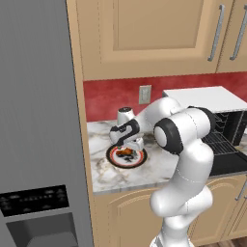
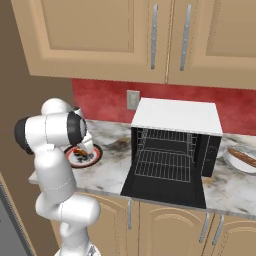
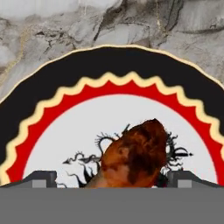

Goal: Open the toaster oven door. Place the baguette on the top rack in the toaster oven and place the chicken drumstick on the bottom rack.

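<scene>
My fingers [image 3: 112,177] stand spread as wide as they go, one tip on either side of the chicken drumstick [image 3: 133,155], holding nothing yet; in the hand view the meat lies between them near the middle of its plate [image 3: 65,72], the one with the black and red scalloped rim, which sits on the marble counter [image 1: 103,171] close by the grey fridge [image 1: 38,120]. From there I judge how much is done: the toaster oven door [image 2: 162,190] is already down flat in front of the toaster oven [image 2: 175,117], so the first step is finished. Inside, the top rack [image 2: 165,135] and the bottom rack [image 2: 162,165] both look bare. The baguette [image 2: 243,158] lies on a second plate at three o'clock of the oven in the right base view, untouched as far as I can tell. So both foods remain to be placed, and I seem about to close on the drumstick first.
</scene>
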### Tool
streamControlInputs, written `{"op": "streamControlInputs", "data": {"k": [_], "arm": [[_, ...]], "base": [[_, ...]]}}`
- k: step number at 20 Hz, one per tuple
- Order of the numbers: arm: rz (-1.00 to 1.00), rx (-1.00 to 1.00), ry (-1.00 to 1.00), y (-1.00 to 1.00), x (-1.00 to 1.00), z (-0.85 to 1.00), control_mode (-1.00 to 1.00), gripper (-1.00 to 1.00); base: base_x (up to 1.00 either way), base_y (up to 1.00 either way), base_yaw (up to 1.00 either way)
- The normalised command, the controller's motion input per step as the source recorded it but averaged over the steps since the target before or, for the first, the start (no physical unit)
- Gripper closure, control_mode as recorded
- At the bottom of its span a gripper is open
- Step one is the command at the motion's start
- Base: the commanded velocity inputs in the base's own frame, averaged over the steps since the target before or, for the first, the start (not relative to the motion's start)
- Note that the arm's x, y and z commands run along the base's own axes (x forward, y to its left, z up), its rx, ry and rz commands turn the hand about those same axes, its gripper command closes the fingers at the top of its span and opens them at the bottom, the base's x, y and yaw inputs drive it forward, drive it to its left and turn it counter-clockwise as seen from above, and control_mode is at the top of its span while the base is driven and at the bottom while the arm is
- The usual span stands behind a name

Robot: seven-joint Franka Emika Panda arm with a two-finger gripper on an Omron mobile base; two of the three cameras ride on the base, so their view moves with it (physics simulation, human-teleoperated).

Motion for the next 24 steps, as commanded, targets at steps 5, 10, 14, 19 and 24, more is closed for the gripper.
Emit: {"op": "streamControlInputs", "data": {"k": [5,10,14,19,24], "arm": [[-0.08,0.0,0.0,0.0,0.3,-0.12,-1.0,-1.0],[-0.08,0.0,0.0,0.0,0.08,-0.08,-1.0,-1.0],[-0.08,0.0,0.0,0.0,0.0,-0.18,-1.0,-1.0],[-0.07,0.0,0.0,0.0,-0.3,-0.12,-1.0,-1.0],[-0.05,0.0,0.0,0.0,-0.41,-0.01,-1.0,-1.0]], "base": [[0.0,0.0,0.0],[0.0,0.0,0.0],[0.0,0.0,0.0],[0.0,0.0,0.0],[0.0,0.0,0.0]]}}
